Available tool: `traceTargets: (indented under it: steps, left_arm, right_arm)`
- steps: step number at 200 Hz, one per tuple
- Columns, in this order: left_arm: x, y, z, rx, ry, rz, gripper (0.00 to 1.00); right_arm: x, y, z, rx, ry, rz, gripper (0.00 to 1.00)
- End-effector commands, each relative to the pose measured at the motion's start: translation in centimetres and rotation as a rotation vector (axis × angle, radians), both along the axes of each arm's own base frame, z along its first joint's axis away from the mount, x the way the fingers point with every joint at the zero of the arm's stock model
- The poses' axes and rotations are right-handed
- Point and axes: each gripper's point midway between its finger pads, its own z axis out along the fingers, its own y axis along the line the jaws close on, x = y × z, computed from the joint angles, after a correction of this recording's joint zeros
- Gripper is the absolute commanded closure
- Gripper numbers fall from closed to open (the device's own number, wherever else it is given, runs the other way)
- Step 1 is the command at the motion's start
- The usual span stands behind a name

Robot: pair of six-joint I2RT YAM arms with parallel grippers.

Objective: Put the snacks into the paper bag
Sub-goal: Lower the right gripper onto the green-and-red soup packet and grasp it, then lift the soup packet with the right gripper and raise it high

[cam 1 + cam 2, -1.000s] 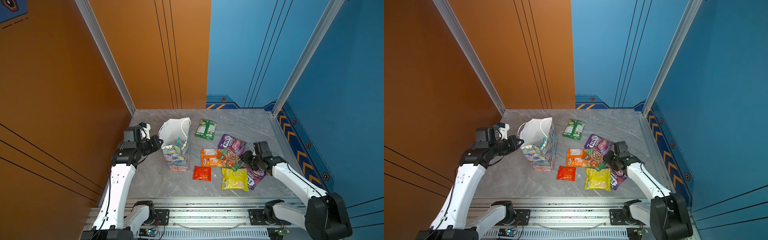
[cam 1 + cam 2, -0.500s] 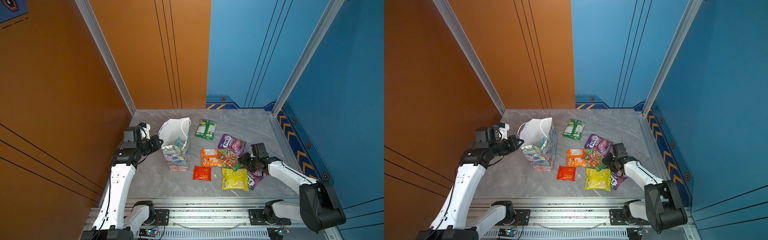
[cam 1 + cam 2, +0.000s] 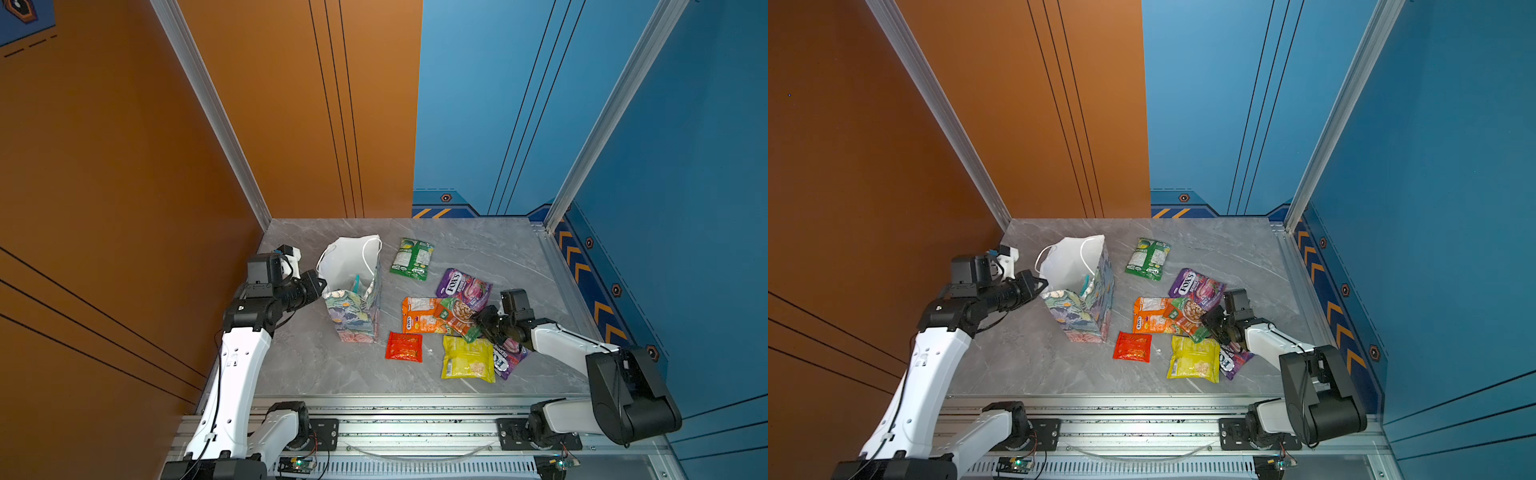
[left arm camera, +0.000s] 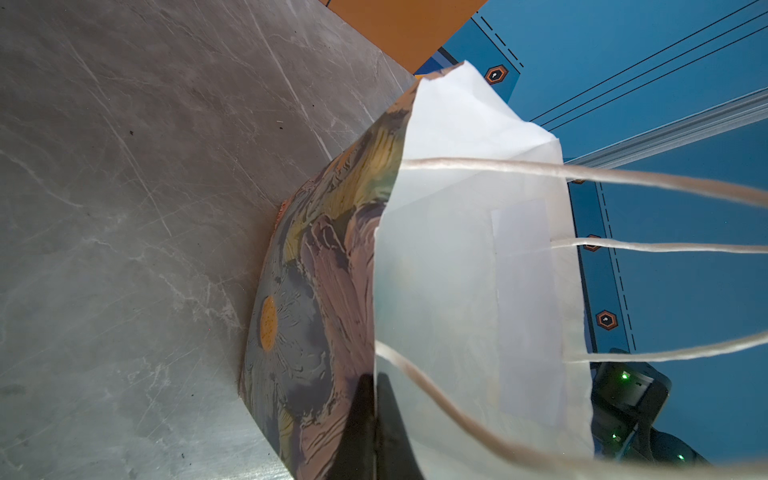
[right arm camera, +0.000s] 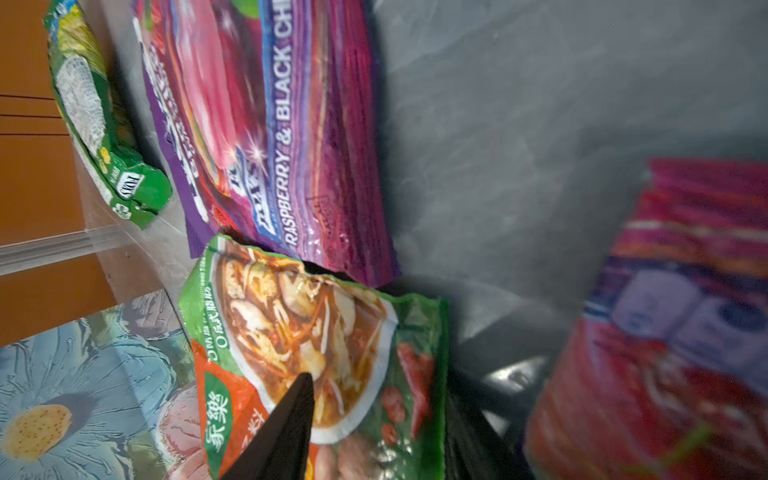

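The floral paper bag [image 3: 353, 316] [image 3: 1079, 311] stands upright, and a teal packet [image 3: 357, 284] shows inside it. My left gripper [image 3: 320, 286] [image 4: 376, 380] is shut on the bag's near rim [image 4: 374, 291]. To the bag's right lie the snacks: green [image 3: 411, 257], purple FOX'S [image 3: 463, 286] [image 5: 270, 124], orange [image 3: 419, 320], red-green [image 3: 457, 316] [image 5: 311, 324], yellow [image 3: 467, 359], small red [image 3: 404, 347], and a second purple one [image 3: 509, 359] partly under my right arm. My right gripper [image 3: 484, 322] [image 5: 378, 386] is open, one finger over the red-green packet's face and the other past its edge.
Orange wall panels close off the left and the back's left half, blue panels the back's right half and the right. A metal rail [image 3: 415, 415] runs along the table's front edge. The bag's white cord handles [image 4: 665, 249] hang loose over its mouth.
My right gripper has slid left onto the end of the red-green packet, and that arm's elbow has risen slightly. The left arm and the bag have stayed put.
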Motion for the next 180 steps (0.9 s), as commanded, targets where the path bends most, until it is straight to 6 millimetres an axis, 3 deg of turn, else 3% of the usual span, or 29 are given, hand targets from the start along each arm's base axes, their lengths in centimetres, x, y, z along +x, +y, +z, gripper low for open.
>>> traceTargets:
  steps: [1,27,63,108,142,180]
  left_arm:
    - [-0.2,0.1,-0.1,-0.006,-0.003,0.003,1.0]
    - [-0.2,0.1,-0.2,-0.005,-0.001,0.001,1.0]
    - [-0.2,0.2,-0.2,-0.004,-0.001,0.004,1.0]
    - [-0.2,0.2,-0.2,-0.005,-0.001,0.002,1.0]
    - [-0.2,0.2,-0.1,-0.005,-0.003,0.003,1.0]
    - [-0.2,0.1,-0.1,-0.011,0.0,0.0,1.0]
  right_arm:
    - [0.8,0.4,0.4,0.046,-0.029,-0.017,0.5]
    - [1.3,0.7,1.5,0.063,-0.062,-0.009,0.53]
    - [1.6,0.8,2.9,0.076,-0.101,-0.01,0.65]
    - [2.1,1.0,5.4,0.104,-0.163,-0.018,0.97]
    - [2.8,1.8,9.3,0.128,-0.239,0.008,1.0]
    - [3.3,3.2,15.7,0.151,-0.355,0.048,1.0]
